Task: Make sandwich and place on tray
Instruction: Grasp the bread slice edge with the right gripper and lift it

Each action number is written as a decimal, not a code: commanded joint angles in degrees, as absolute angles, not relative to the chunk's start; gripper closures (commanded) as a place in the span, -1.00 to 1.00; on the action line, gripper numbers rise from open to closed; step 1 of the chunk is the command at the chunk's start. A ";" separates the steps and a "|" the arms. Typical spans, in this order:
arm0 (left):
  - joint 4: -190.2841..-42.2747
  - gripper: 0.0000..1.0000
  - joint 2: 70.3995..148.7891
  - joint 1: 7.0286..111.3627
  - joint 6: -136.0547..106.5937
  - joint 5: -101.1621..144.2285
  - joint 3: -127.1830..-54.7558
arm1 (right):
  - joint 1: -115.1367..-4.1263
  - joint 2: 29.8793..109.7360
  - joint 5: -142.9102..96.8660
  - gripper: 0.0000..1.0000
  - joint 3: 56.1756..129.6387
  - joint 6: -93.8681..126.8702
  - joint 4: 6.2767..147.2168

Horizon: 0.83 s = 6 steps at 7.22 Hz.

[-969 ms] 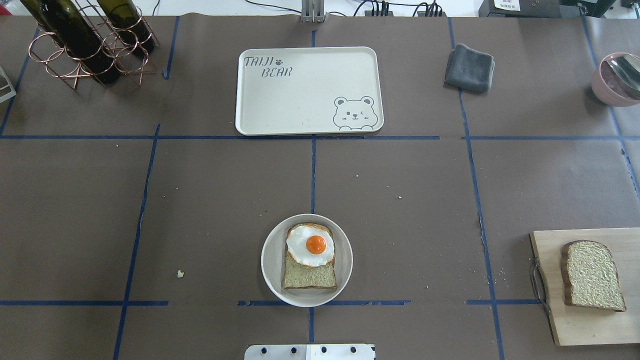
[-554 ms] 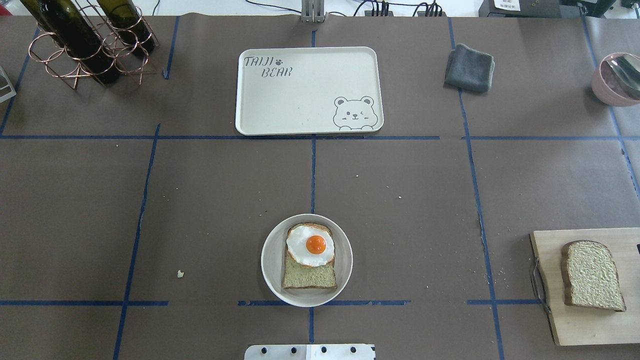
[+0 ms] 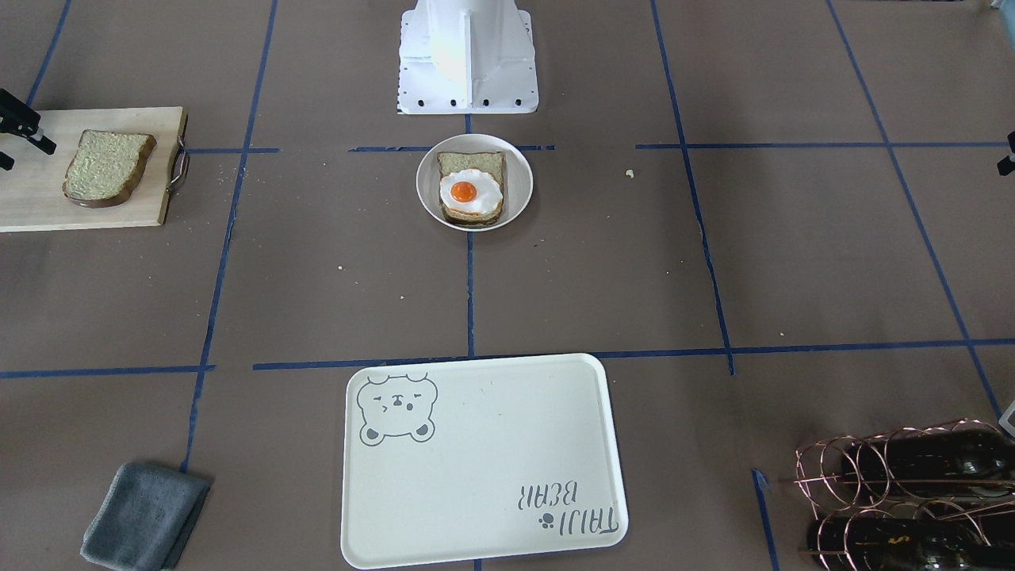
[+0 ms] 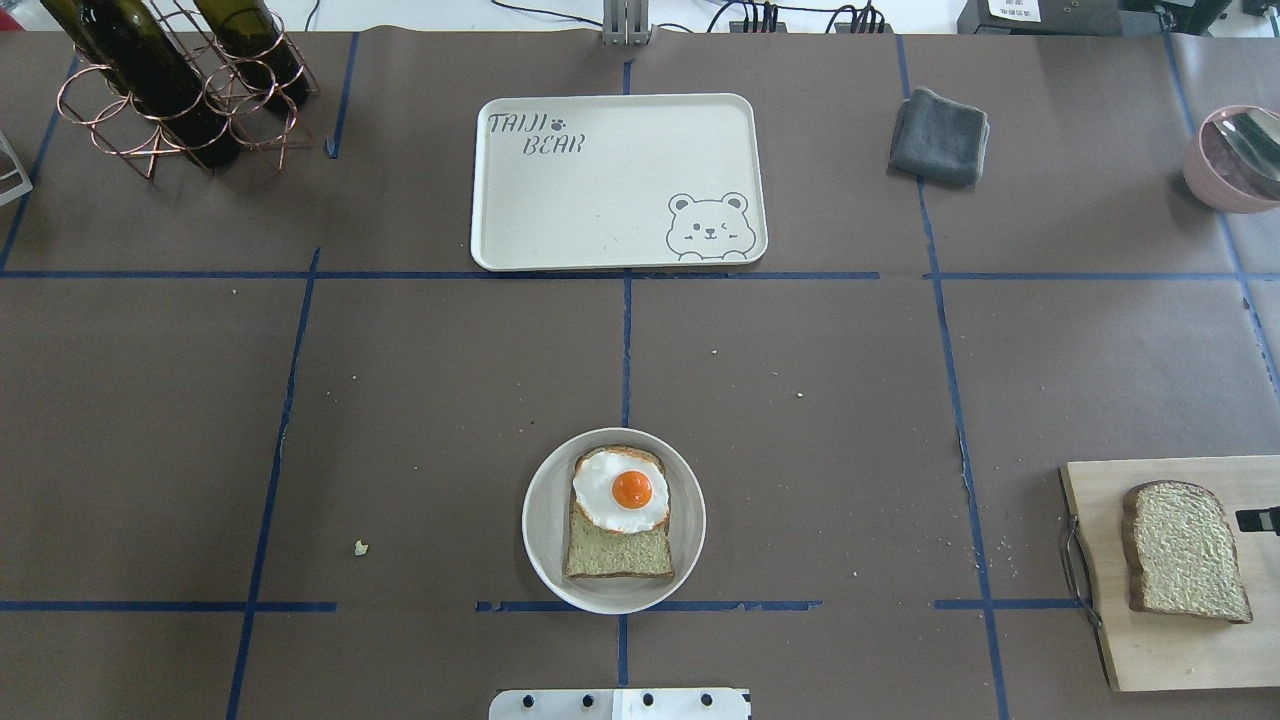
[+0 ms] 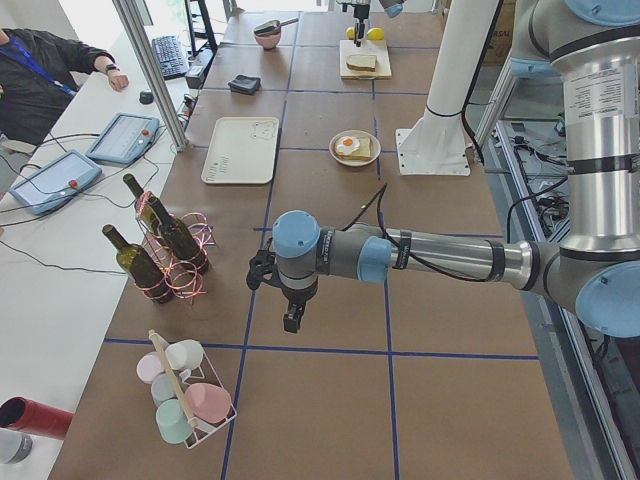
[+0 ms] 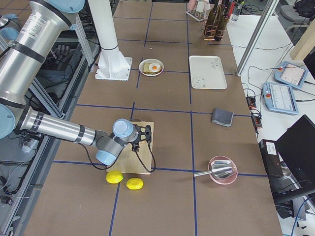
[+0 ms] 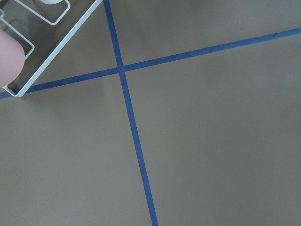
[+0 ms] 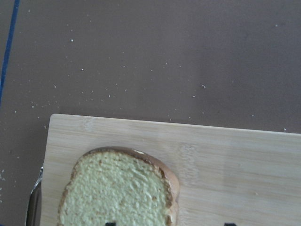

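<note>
The loose bread slice (image 4: 1185, 550) lay just beside the right pincer (image 4: 1258, 520), whose jaws seemed parted. The left pincer (image 5: 287, 312) hung empty above the table, though whether it was open or closed could not be judged.

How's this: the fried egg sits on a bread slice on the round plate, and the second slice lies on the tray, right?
No. The fried egg does sit on a bread slice on the round plate, but the second slice lies on the wooden cutting board, not the tray, as the overhead exterior view shows.
</note>
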<state>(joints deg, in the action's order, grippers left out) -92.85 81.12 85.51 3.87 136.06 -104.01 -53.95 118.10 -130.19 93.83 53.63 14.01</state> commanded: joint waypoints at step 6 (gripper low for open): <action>-92.81 -1.00 81.12 85.43 3.87 136.05 -103.97 | -47.20 116.98 -125.68 -0.35 93.60 55.90 13.89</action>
<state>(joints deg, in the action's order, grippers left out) -92.81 81.12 85.44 3.87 136.06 -103.98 -47.53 116.99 -125.71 93.64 55.89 13.92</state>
